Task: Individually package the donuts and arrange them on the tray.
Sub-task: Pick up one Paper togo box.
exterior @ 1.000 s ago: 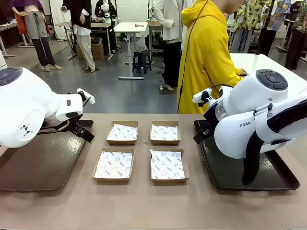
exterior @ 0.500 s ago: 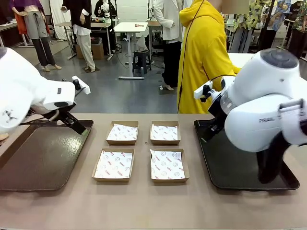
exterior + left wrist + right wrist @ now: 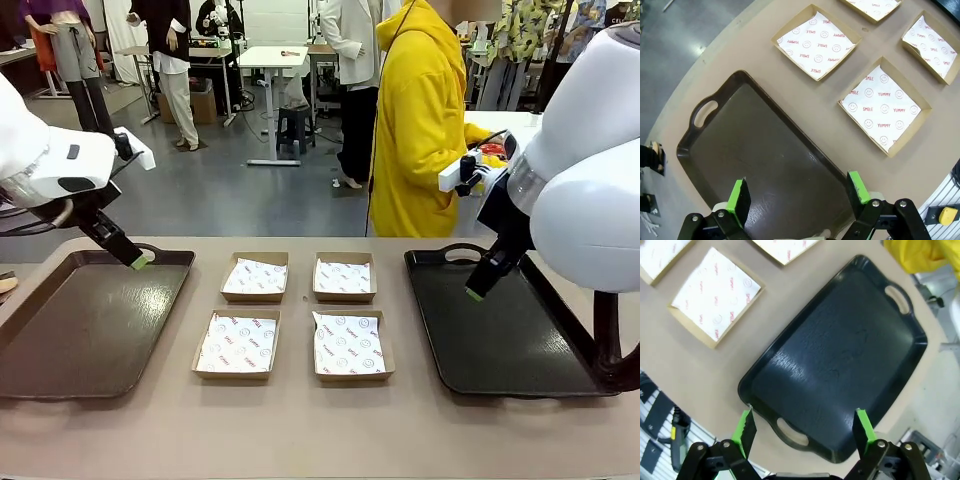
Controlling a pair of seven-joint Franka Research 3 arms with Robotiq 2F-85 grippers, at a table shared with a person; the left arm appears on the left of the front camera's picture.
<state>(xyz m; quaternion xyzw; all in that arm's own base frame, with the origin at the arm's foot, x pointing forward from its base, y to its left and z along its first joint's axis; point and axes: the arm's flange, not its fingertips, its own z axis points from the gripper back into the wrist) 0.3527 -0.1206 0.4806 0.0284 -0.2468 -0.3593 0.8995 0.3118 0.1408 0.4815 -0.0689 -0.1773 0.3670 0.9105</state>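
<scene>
Currently nothing is packaged, and the donuts are not yet on the table (image 3: 300,430). A small red-and-yellow patch (image 3: 491,151) is glimpsed at the far side, beside the sleeve of the person (image 3: 420,120) and behind the right arm. It may be donuts, but it is too small to tell.

Four cardboard boxes (image 3: 237,345) are laid in a two-by-two block mid-table. Each is lined with printed paper liners (image 3: 884,106), open-topped and bare inside. They are presumably staged this way so one donut goes per box, within reach of either arm.

The block is flanked by the left tray (image 3: 60,340) and the right tray (image 3: 500,350), both dark and bare. Which one is meant for the finished arrangement cannot be told.

The left gripper (image 3: 141,262) is held raised over the far corner of the left tray, with jaws spread wide and nothing between the pads. This is confirmed in the left wrist view (image 3: 799,192).

The right gripper (image 3: 474,293) is held above the far-left part of the right tray, also spread wide with nothing gripped, as seen from its own wrist (image 3: 805,427).

Both arms are judged to be parked high and outboard so the box block is unobstructed. The task is judged to be at its start, with the donut supply needed first.
</scene>
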